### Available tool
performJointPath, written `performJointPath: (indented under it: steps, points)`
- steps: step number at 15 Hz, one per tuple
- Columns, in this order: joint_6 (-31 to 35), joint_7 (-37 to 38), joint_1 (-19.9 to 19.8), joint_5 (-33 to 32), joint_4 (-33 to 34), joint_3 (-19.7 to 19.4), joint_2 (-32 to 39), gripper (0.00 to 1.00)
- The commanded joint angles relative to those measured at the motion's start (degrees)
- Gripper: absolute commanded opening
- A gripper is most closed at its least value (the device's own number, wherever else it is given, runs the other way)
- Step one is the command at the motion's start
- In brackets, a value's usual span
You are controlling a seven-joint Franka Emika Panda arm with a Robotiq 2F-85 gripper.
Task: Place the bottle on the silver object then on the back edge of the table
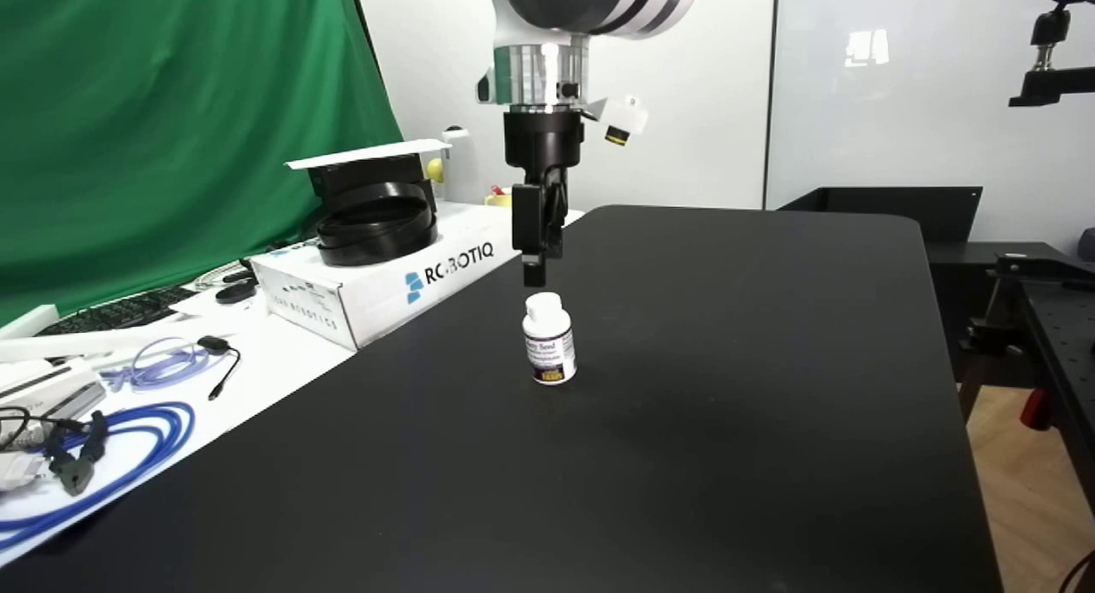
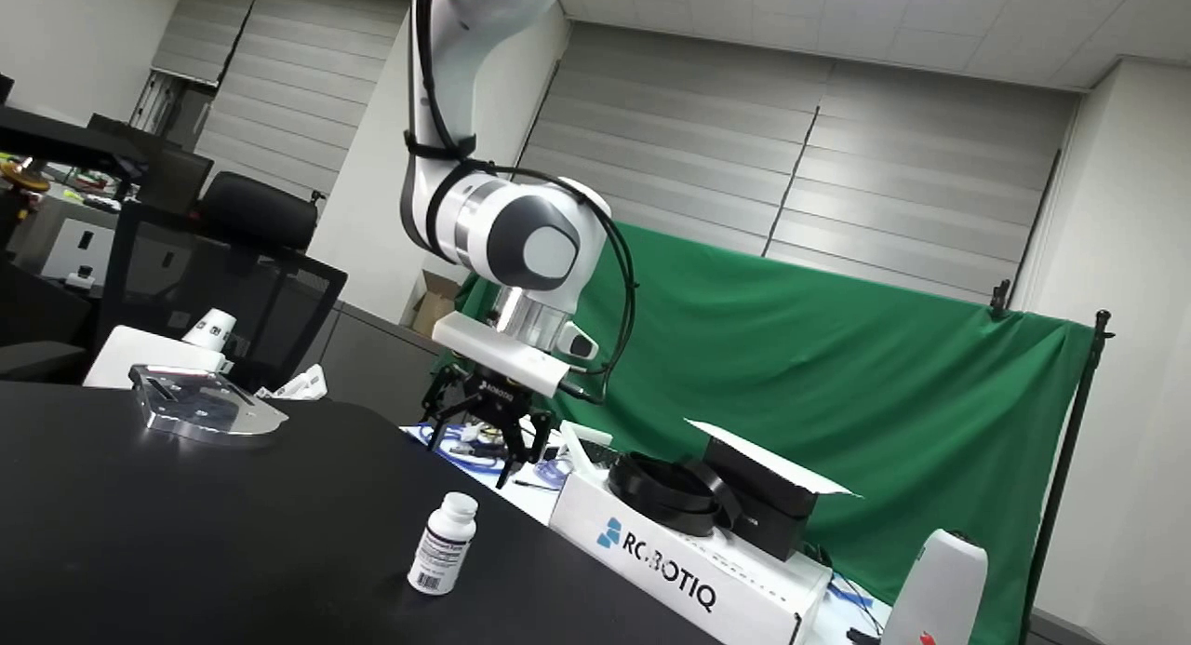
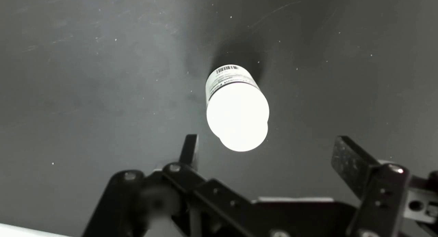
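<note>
The small white bottle [image 1: 550,340] stands upright on the black table [image 1: 727,336]. It also shows in an exterior view [image 2: 443,544] and in the wrist view [image 3: 237,107], where its cap is overexposed. A flat, shiny silver object [image 2: 209,412] with a see-through look lies near the table edge in an exterior view. My gripper [image 3: 266,143] is open and empty, its fingers wide apart. In the wrist view the bottle lies just beyond the fingertips, nearer the left finger, touching neither. In an exterior view the gripper [image 1: 537,268] hangs above the table, higher than the bottle.
A white Robotiq box [image 1: 428,272] with black rings [image 1: 376,225] on it stands on a white side table along the black table's edge. Blue cables [image 1: 162,439] lie there too. A dark bench [image 1: 1061,319] stands beyond the opposite edge. An office chair [image 2: 223,263] stands behind.
</note>
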Motion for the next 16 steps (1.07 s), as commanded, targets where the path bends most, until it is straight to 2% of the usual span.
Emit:
performJointPath:
  steps: [1, 8, 13, 14, 15, 16]
  points:
    - [1.7, 0.0, -1.3, -1.0, -0.5, 0.9, 1.0, 1.0]
    - [4.4, 1.7, -0.1, -5.8, 0.1, -0.3, 3.7, 1.0]
    - [5.8, 1.3, -0.4, -7.4, 0.6, 0.4, 5.2, 1.0]
    - [7.1, 1.4, -0.4, -7.7, 0.6, 0.5, 5.5, 0.75]
    - [8.0, 1.4, -0.4, -8.2, 0.6, 0.5, 5.7, 0.73]
    - [9.6, 1.7, -0.2, -8.5, 0.4, 0.4, 5.9, 0.67]
